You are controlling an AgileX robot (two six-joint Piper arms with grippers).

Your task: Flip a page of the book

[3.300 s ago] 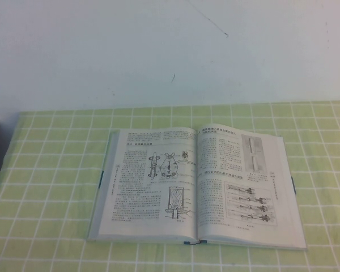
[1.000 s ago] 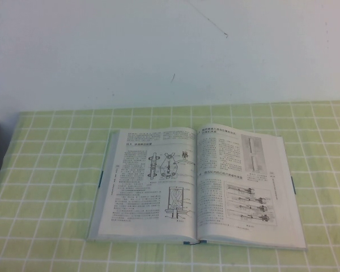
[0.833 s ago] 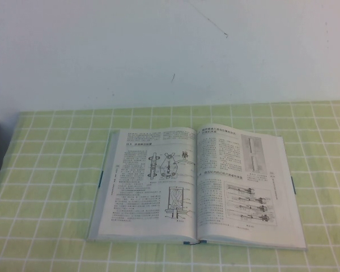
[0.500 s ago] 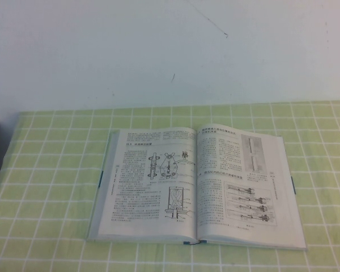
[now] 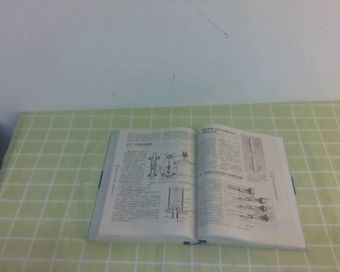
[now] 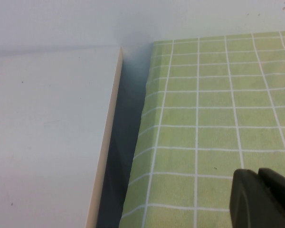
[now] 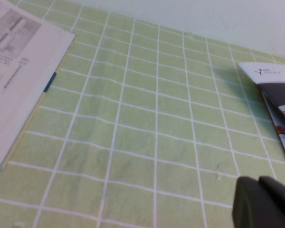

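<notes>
Book [image 5: 197,187] open flat on green checked cloth [image 5: 45,187], bare cloth past each cover edge. Left gripper [image 6: 261,197] left of book near white board [image 6: 47,137], right gripper [image 7: 262,202] right of book, both pressed together, empty.

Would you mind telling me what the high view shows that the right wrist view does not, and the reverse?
Only the high view shows the whole book lying open, both printed pages and the spine; neither arm appears in it. Only the right wrist view shows the right gripper, jaws shut, hovering over bare cloth beside the book, and a second printed booklet lying further out. Both show the green checked tablecloth and the book's right-hand page. The left gripper appears in neither, only in its own wrist view, near the cloth's edge.
</notes>
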